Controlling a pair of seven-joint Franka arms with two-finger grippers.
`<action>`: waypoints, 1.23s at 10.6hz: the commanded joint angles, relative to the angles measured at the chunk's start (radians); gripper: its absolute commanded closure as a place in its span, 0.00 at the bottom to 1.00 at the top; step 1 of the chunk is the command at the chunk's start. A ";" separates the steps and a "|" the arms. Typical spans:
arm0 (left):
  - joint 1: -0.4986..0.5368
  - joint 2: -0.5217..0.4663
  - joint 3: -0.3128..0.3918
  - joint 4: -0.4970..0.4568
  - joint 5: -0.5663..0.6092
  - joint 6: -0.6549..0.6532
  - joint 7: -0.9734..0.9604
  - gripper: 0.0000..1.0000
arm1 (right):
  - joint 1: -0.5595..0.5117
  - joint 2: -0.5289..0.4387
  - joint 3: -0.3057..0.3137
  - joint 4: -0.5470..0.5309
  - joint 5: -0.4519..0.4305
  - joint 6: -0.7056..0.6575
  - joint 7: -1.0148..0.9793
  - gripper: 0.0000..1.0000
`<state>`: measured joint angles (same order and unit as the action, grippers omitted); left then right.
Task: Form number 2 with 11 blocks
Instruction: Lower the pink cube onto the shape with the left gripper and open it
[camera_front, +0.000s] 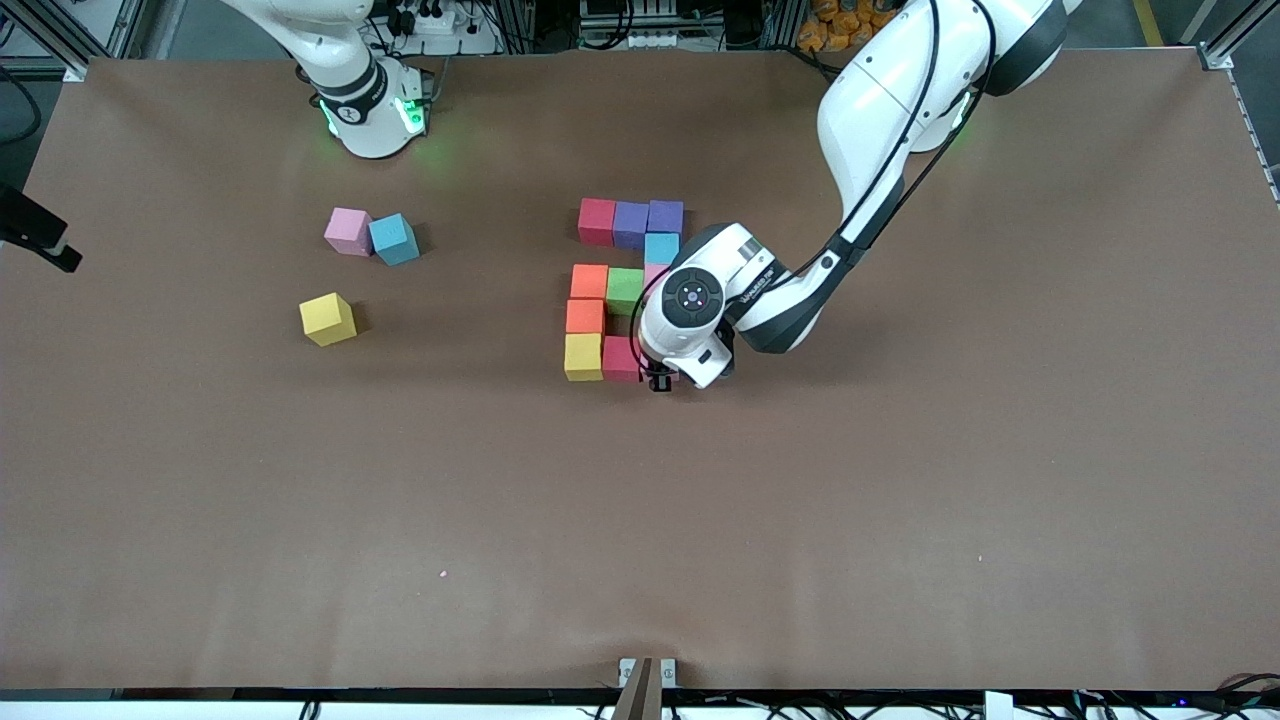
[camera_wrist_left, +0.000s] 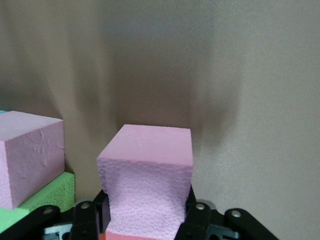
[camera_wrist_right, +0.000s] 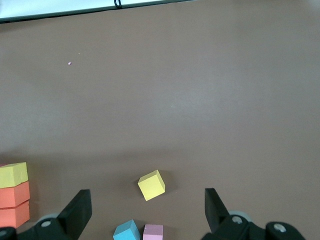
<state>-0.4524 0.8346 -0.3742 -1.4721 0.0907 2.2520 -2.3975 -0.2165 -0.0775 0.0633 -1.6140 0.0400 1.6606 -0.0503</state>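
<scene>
Pink block (camera_wrist_left: 146, 175) in the left end effector (camera_wrist_left: 145, 220) shows a matt foam skin, its near face pebbled with tiny dimples, its top smoother. Beside it another pink cube (camera_wrist_left: 30, 160) looks matt too, faintly scuffed, and the green cube (camera_wrist_left: 50, 192) under it has a grainy, spongy texture. The fingers (camera_wrist_left: 92, 217) are black, dull plastic with small shiny metal screws. Over to the counter (camera_front: 900, 500): a brown, matt covering, smooth with soft creases, cloth or paper, hard to say which. The left arm (camera_front: 880, 100) wears glossy white plastic shells. The right end effector (camera_wrist_right: 147, 210) has matt black plastic fingers.
</scene>
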 joint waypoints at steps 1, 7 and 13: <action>-0.015 0.005 0.014 0.003 -0.020 0.009 -0.017 0.45 | -0.029 -0.001 0.009 0.020 0.018 -0.019 0.006 0.00; -0.015 0.005 0.015 0.010 -0.023 0.009 -0.019 0.45 | -0.026 -0.001 0.010 0.020 0.020 -0.019 0.010 0.00; -0.023 0.009 0.015 0.012 -0.019 0.024 -0.016 0.42 | -0.024 0.001 0.012 0.019 0.020 -0.021 0.007 0.00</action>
<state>-0.4586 0.8365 -0.3735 -1.4712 0.0906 2.2660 -2.4023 -0.2256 -0.0774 0.0641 -1.6083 0.0402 1.6575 -0.0502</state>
